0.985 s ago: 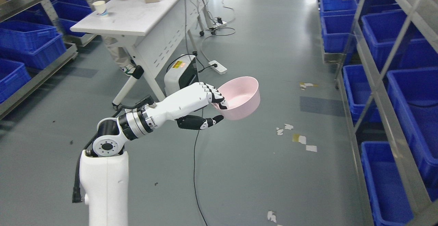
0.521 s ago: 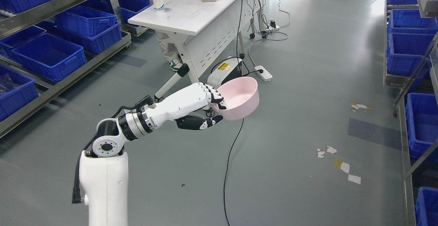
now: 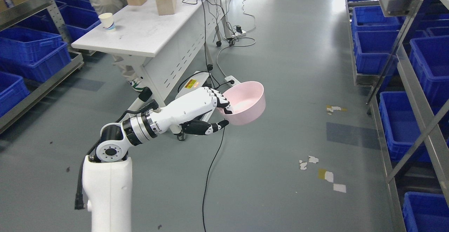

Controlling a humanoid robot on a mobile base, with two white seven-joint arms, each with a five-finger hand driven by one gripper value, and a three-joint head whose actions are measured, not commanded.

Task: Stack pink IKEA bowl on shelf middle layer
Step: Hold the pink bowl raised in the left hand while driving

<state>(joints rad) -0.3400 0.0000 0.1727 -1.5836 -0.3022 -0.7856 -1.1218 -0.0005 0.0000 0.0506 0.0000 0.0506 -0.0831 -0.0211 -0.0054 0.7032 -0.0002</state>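
Head view: left hand (image 3: 210, 111) clamped on near rim of pink bowl (image 3: 245, 104) — fingers (image 3: 219, 98) curled over the edge, thumb beneath. Bowl held upright in mid-air above grey floor (image 3: 280, 137), just beside white table (image 3: 147, 35). Shelf with blue bins (image 3: 403, 119) well apart, at right.

Open floor (image 3: 280, 67) between table (image 3: 147, 32) and shelving (image 3: 410, 81).

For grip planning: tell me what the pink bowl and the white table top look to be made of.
Pink bowl: probably plastic, smooth with a soft satin sheen, thin even rim; the left hand pinches its rim. White table top: looks like matte laminate board, flat with squared edges, though the core is hidden.
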